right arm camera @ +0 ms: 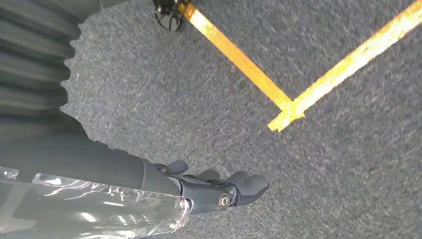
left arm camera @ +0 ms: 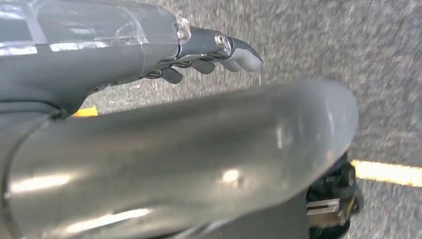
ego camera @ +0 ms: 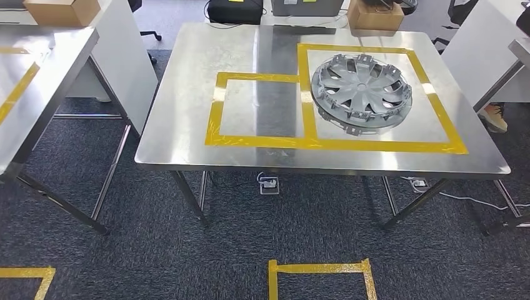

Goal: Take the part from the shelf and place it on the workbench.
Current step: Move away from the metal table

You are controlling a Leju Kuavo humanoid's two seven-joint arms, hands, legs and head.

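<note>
The part, a silver-grey wheel cover (ego camera: 362, 90), lies flat on the steel workbench (ego camera: 187, 81), inside the larger yellow-taped rectangle on its right half. The smaller taped rectangle (ego camera: 259, 107) to its left has nothing in it. My left hand (left arm camera: 149, 59) hangs above grey carpet, its dark fingers (left arm camera: 239, 54) loosely extended and its thumb holding nothing. My right hand (right arm camera: 209, 191) also hangs over the carpet, fingers (right arm camera: 249, 183) apart with nothing in them. Both hands are away from the wheel cover.
A second steel table (ego camera: 37, 75) stands at the left with a carpeted aisle between. Cardboard boxes (ego camera: 375, 15) and a black case (ego camera: 234, 9) sit beyond the workbench. Yellow tape marks a square on the floor (ego camera: 319, 269). A person's shoe (ego camera: 494, 117) shows at the right.
</note>
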